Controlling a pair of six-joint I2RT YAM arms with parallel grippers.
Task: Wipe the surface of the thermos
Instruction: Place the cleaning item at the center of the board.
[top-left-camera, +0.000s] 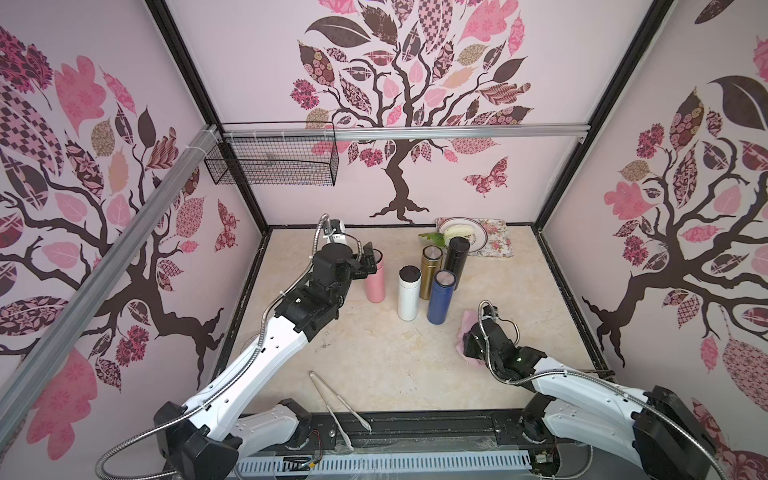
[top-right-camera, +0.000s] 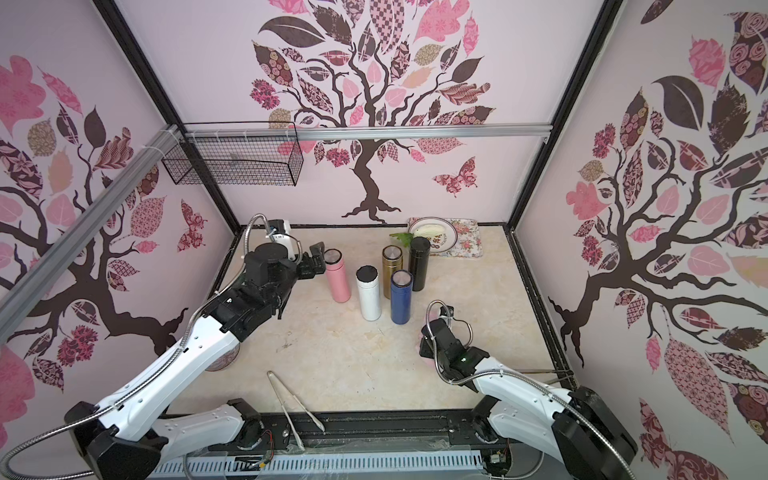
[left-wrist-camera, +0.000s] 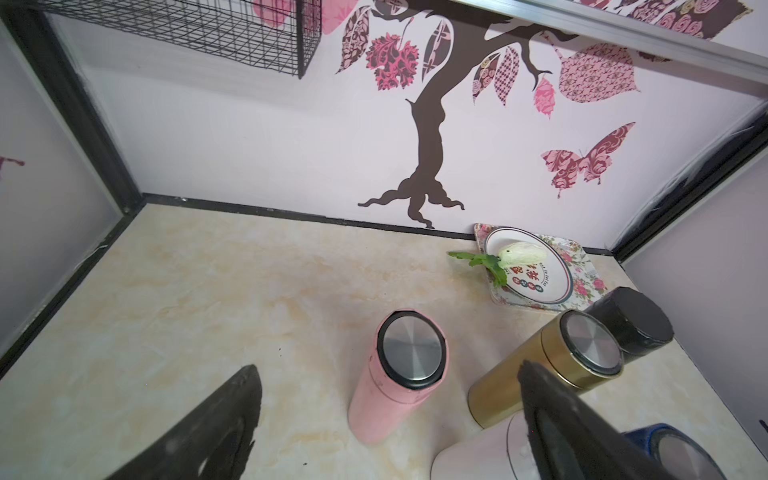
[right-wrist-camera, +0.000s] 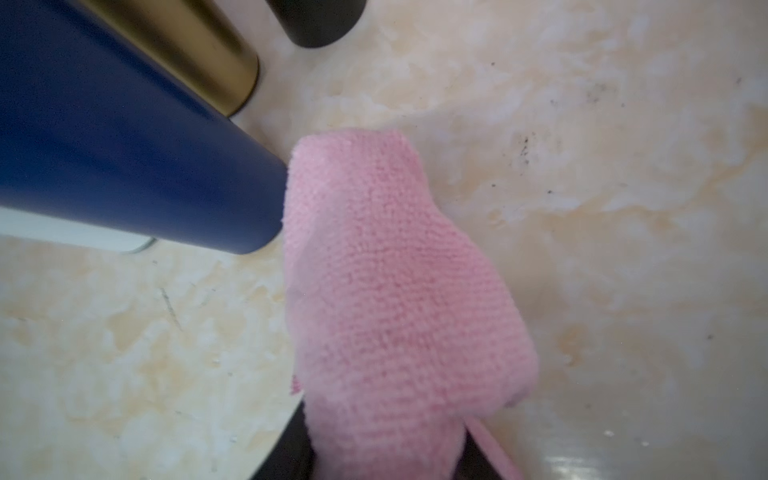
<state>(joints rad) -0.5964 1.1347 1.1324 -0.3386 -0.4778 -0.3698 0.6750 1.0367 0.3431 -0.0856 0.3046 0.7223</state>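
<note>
Nearest us, right gripper (top-left-camera: 468, 337) is buried in pink cloth (right-wrist-camera: 395, 291) beside the blue thermos (top-left-camera: 441, 301) base; we cannot tell its grip. Farther back, left gripper (left-wrist-camera: 388, 370) gapes wide and empty, just beside the upright pink thermos (top-left-camera: 376, 284).

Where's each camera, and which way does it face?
Top views: high over the near edge, looking down toward the back wall; left arm, right arm show.
Left wrist: on the left arm, facing the pink thermos and back wall; open left gripper shows.
Right wrist: low, facing the table by the blue thermos; cloth hides most of the right gripper.
Shared: both wrists see the gold thermos.
</note>
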